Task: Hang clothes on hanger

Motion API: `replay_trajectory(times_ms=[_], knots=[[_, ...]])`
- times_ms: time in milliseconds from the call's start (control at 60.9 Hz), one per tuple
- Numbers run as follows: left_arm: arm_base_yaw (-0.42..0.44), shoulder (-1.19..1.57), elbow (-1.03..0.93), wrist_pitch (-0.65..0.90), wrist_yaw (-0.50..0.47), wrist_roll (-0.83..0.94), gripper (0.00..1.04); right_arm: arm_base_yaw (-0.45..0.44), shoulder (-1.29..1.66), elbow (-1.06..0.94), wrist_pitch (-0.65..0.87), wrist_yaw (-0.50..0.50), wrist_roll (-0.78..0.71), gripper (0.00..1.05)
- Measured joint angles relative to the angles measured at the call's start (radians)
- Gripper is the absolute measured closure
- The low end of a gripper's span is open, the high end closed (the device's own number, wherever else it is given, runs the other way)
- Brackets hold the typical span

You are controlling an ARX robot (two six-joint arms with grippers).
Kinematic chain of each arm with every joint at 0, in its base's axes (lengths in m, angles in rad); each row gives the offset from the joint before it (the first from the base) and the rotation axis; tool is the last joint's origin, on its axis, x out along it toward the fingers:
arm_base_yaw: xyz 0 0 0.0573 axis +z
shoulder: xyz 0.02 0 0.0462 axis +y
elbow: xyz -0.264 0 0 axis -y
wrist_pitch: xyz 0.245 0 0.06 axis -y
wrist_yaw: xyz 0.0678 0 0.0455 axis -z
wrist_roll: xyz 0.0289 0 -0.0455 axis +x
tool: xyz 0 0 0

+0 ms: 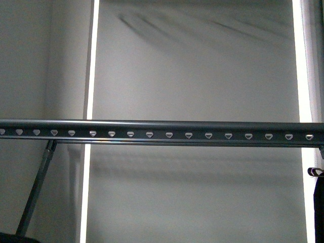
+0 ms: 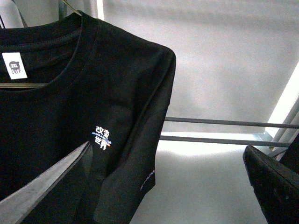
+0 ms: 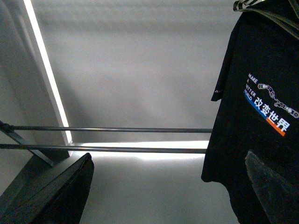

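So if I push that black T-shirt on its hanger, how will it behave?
Probably floppy: the black T-shirt drapes with soft folds down its sleeve. It hangs freely from a hook, so a push would likely swing it. The matte cloth probably isn't slippery.

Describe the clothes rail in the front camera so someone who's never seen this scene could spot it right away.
Against the pale back wall with its bright vertical light strips, a long grey metal rail runs level across the whole front view. A slanted grey brace meets it near the left end; the rail alone carries a row of small pale heart-shaped holes.
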Motion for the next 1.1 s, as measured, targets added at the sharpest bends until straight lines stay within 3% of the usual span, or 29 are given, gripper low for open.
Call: replay_trajectory(times_ms=[345, 427, 476, 575, 640, 657, 755, 854, 1100], knots=[[0.0, 0.0, 0.0, 0.0, 0.0, 0.0, 0.07, 0.0, 0.0, 0.0, 0.0, 0.0, 0.0, 0.07], [0.047, 0.052, 0.002, 0.074, 0.196, 0.039, 0.07, 0.0, 0.0, 0.0, 0.0, 0.001, 0.0, 0.07], [0.039, 0.122, 0.008, 0.137, 0.201, 0.04, 0.07, 0.0, 0.0, 0.0, 0.0, -0.002, 0.0, 0.07], [-0.003, 0.38, 0.077, 0.303, 0.009, -0.051, 0.07, 0.0, 0.0, 0.0, 0.0, 0.0, 0.0, 0.07], [-0.003, 0.518, 0.153, 0.304, -0.108, -0.134, 0.07, 0.0, 0.0, 0.0, 0.0, 0.0, 0.0, 0.07], [-0.003, 0.612, 0.209, 0.291, -0.177, -0.21, 0.07, 0.0, 0.0, 0.0, 0.0, 0.0, 0.0, 0.07], [-0.032, 0.91, 0.359, 0.382, -0.357, -0.464, 0.07, 0.0, 0.0, 0.0, 0.0, 0.0, 0.0, 0.07], [-0.054, 1.102, 0.479, 0.432, -0.414, -0.58, 0.07, 0.0, 0.0, 0.0, 0.0, 0.0, 0.0, 0.07], [-0.066, 1.298, 0.611, 0.502, -0.469, -0.648, 0.07, 0.0, 0.0, 0.0, 0.0, 0.0, 0.0, 0.07]])
